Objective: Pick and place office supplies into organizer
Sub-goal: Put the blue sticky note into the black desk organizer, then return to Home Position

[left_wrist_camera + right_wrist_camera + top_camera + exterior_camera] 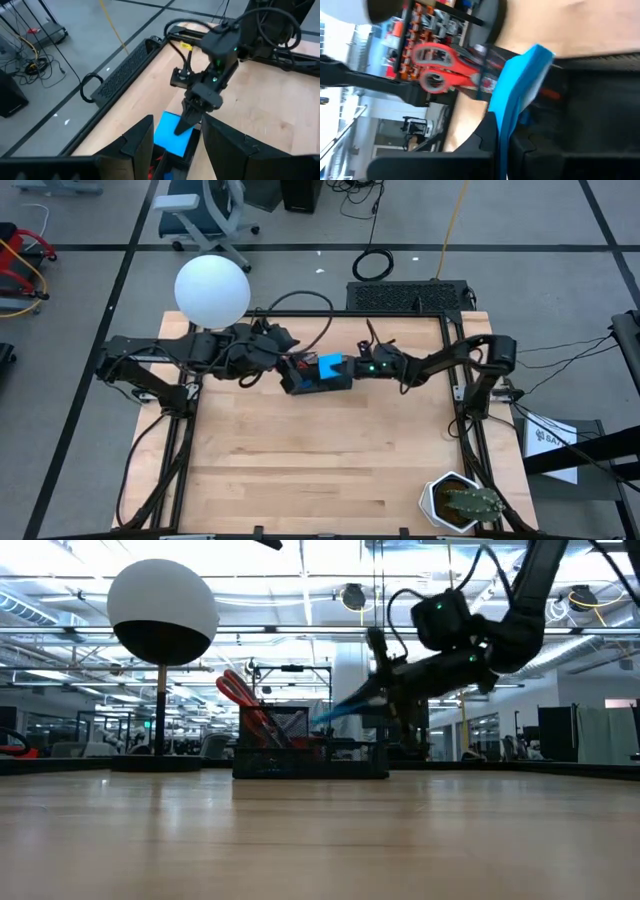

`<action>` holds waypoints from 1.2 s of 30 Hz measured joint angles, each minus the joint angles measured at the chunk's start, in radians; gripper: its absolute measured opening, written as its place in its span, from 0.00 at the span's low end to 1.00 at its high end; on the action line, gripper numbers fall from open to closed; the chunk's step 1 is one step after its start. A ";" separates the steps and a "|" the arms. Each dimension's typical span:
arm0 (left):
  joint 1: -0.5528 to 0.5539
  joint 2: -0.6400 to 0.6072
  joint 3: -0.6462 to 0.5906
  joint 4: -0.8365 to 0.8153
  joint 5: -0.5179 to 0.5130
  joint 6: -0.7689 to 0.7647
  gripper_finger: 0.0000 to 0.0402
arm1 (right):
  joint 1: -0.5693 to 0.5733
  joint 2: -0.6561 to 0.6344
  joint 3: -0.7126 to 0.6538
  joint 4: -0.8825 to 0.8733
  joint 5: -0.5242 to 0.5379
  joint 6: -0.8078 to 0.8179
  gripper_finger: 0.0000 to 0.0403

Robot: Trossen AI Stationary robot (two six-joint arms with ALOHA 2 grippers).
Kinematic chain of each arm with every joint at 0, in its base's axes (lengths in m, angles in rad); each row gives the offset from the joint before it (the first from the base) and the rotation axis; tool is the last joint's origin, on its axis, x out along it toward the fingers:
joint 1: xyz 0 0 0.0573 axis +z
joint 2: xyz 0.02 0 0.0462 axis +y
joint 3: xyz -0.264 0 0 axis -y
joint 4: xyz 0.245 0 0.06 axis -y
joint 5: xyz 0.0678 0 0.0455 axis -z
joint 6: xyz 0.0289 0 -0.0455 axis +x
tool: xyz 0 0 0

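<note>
The black organizer (315, 377) (310, 752) stands at the table's far middle. Red-handled scissors (437, 67) (238, 690) stand in its left end, handles up. My right gripper (350, 367) (186, 125) is shut on the bright blue pad (330, 364) (340, 710) over the organizer's right part. My left gripper (284, 362) (175, 150) hovers part open high above the organizer's left end, touching nothing that I can see. No pens or eraser show apart from small bits inside the organizer. My right gripper pinches the blue pad's right edge (176, 131) between its two fingers, coming slanting down from the table's right. The pad (517, 95) is tilted, its free end (540, 52) lower and over the organizer's opening. Whether that end touches the organizer cannot be told.
A lamp with a white globe (212, 288) (162, 615) stands at the far left, close behind my left arm. A potted cactus (460, 502) sits at the near right corner. The near half of the wooden table (320, 470) is bare.
</note>
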 joint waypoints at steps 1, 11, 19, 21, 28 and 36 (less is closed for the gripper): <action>-0.001 0.001 0.000 -0.003 0.000 -0.001 0.43 | 0.002 0.011 0.001 -0.002 0.000 0.007 0.01; -0.003 0.001 0.000 -0.001 0.005 -0.011 0.43 | 0.019 0.039 -0.001 -0.031 0.022 0.005 0.11; -0.003 0.001 0.000 0.001 0.009 -0.010 0.43 | -0.005 0.037 0.000 -0.063 0.010 0.047 0.32; -0.003 0.001 0.000 0.002 0.009 -0.010 0.43 | -0.017 0.036 0.000 -0.061 -0.020 0.049 0.37; -0.003 0.001 0.000 0.006 0.010 -0.009 0.43 | -0.053 0.027 -0.002 -0.004 -0.111 0.113 0.49; -0.003 0.001 0.000 0.007 0.011 -0.009 0.43 | -0.067 -0.054 -0.002 0.067 -0.046 0.087 0.51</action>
